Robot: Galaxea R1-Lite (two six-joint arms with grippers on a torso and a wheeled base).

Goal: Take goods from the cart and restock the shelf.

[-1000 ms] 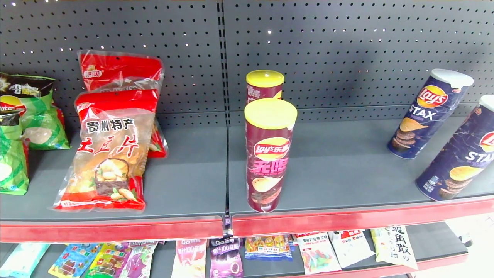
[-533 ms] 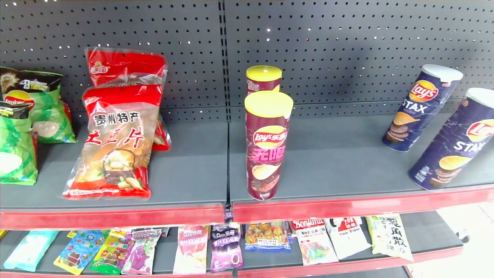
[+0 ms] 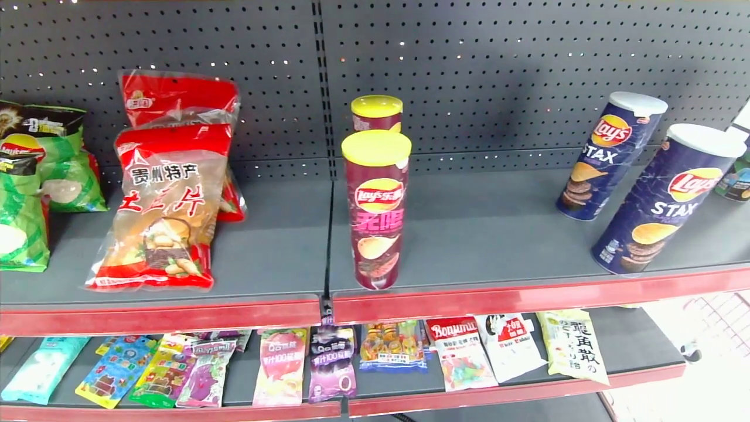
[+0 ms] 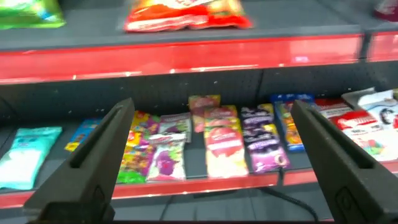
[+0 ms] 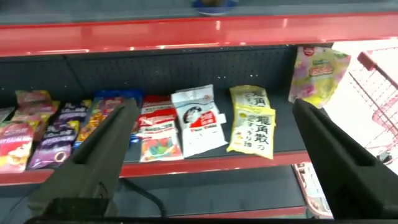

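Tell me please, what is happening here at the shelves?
The robot faces a shop shelf. The left gripper and the right gripper are both open and empty, held before the lower shelf with its small snack packets. On the upper shelf stand maroon chip cans and blue chip cans, with red bags beside. A red wire cart stands past the shelf's end. Nothing is picked up yet.

The upper shelf (image 3: 469,246) carries two green chip bags (image 3: 20,228) at its left edge, two red potato-slice bags (image 3: 161,211), two maroon chip cans with yellow lids (image 3: 375,211) one behind the other at the middle, and two blue chip cans with white lids (image 3: 665,199) toward the right edge. One more dark container (image 3: 732,184) is cut off there. The lower shelf (image 3: 644,346) shows ten small snack packets (image 3: 460,354) along its front edge, with a few more partly hidden behind.
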